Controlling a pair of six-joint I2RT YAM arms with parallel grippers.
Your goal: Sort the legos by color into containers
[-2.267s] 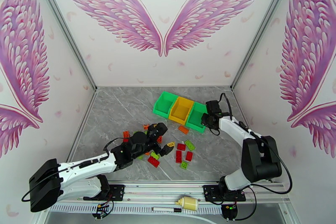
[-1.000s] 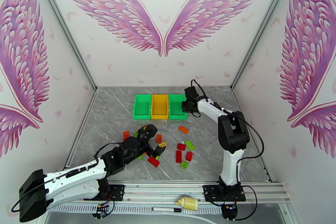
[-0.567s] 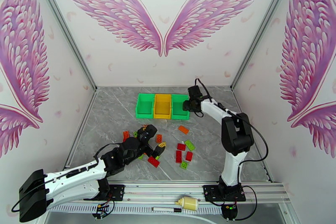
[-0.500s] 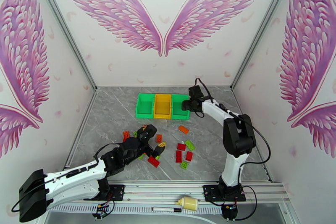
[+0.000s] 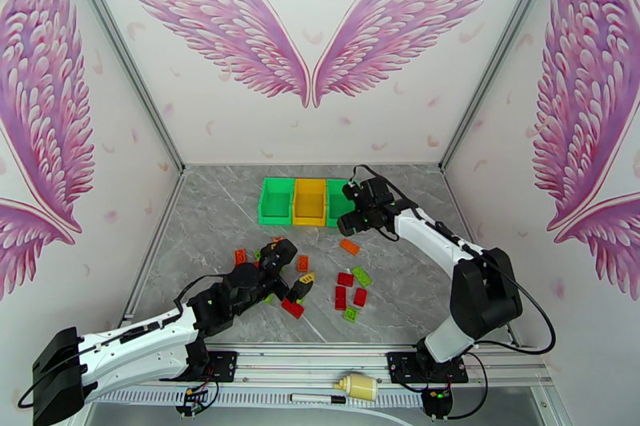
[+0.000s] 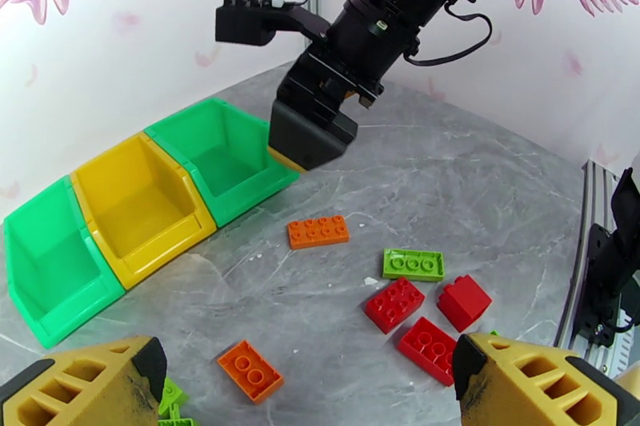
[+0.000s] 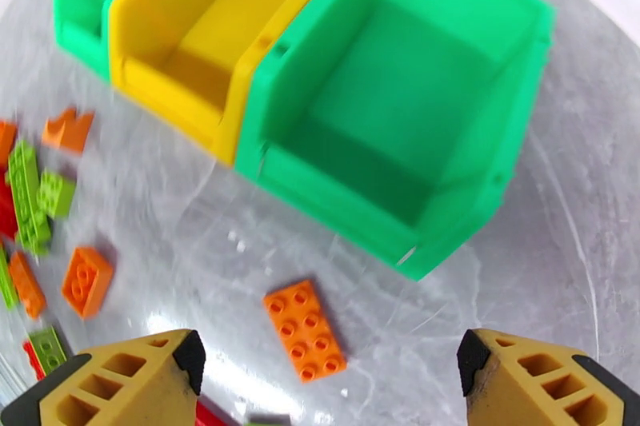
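Nothing is sorted yet: the yellow open-topped plastic bin (image 7: 172,104) and the two green plastic bins (image 7: 336,188) beside it look empty, the small red, orange and lime studded legos (image 5: 346,280) lie on the grey counter (image 6: 480,180) before the yellow bin, and the left gripper (image 6: 308,384) and right gripper (image 7: 332,388) hold their jaws wide apart, empty.

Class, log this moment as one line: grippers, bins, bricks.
left gripper open over bricks | right gripper open above orange brick | bins empty | bricks loose on table
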